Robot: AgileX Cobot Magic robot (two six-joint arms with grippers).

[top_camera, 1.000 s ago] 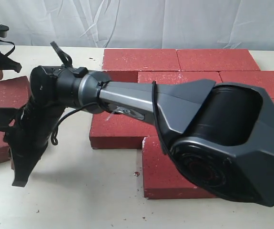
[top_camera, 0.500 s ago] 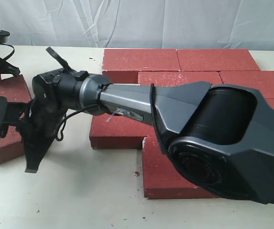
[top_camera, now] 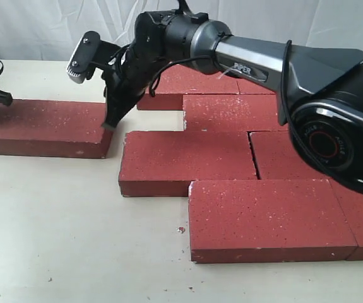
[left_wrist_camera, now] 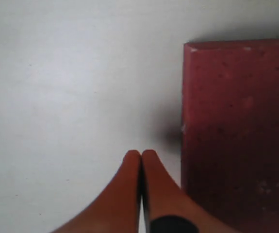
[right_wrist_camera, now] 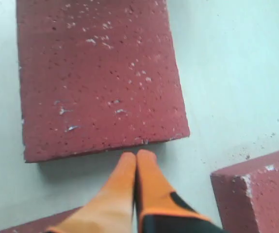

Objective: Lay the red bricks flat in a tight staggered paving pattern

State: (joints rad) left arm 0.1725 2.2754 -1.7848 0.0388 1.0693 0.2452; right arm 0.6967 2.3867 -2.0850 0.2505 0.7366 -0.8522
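The right gripper (right_wrist_camera: 136,156) reaches across to the left with its orange fingers pressed together and holding nothing. Its tip is at the right end of the loose brick (top_camera: 42,120); whether it touches the brick I cannot tell. The paving on the right is already stepped. The near brick (top_camera: 269,218) starts furthest right. Behind it, the middle brick (top_camera: 184,158) juts out to the left. The third-row brick (top_camera: 232,112) is set back to the right again, and the far brick (top_camera: 187,79) overhangs it to the left. That leaves a gap (top_camera: 168,120) of bare table (top_camera: 74,240) between the middle and far bricks. The loose brick lies flat to the left of the paving, roughly level with the third row and a little apart from the middle brick's corner. The left gripper (left_wrist_camera: 140,158), also closed and empty, sits just beside that brick's far-left end. The step in hand looks like nudging this last brick into line. Next, I judge, it has to slide right into the gap until it butts the third-row brick. For that the right fingers must clear its right end, the push must come from the left end, and the brick must be kept square so it does not jam on the middle brick's corner.
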